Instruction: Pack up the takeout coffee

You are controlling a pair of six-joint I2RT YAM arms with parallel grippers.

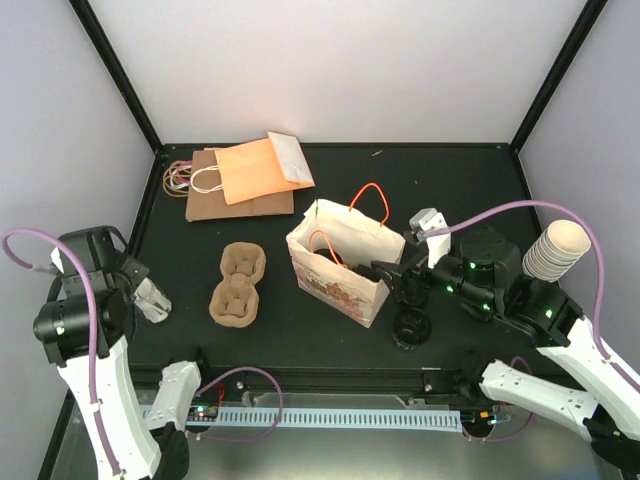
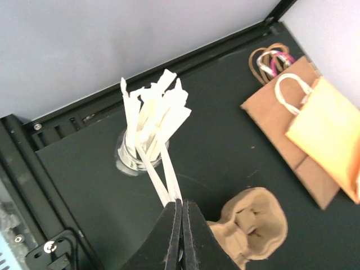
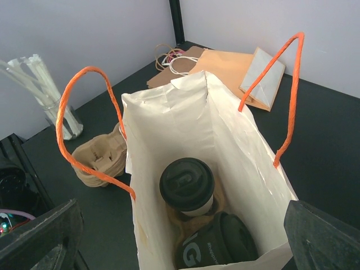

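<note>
The takeout coffee (image 3: 187,187), a pale cup under a black lid, stands inside the white paper bag (image 3: 174,124) with orange handles, in a tan carrier. A dark lidded cup (image 3: 225,247) sits next to it. My right gripper (image 3: 180,247) hangs open over the bag's near end, one finger on each side, touching nothing. In the top view the bag (image 1: 330,285) stands mid-table with the right gripper (image 1: 395,275) at its right edge. My left gripper (image 2: 183,205) is shut on two white straws (image 2: 163,180) that lean out of a glass jar (image 2: 130,157) at the far left (image 1: 150,297).
A tan pulp cup carrier (image 1: 237,283) lies left of the bag. Flat brown and orange paper bags (image 1: 245,178) lie at the back. A stack of black lids (image 1: 410,328) sits right of the bag, and a stack of cream cups (image 1: 555,250) stands at the far right.
</note>
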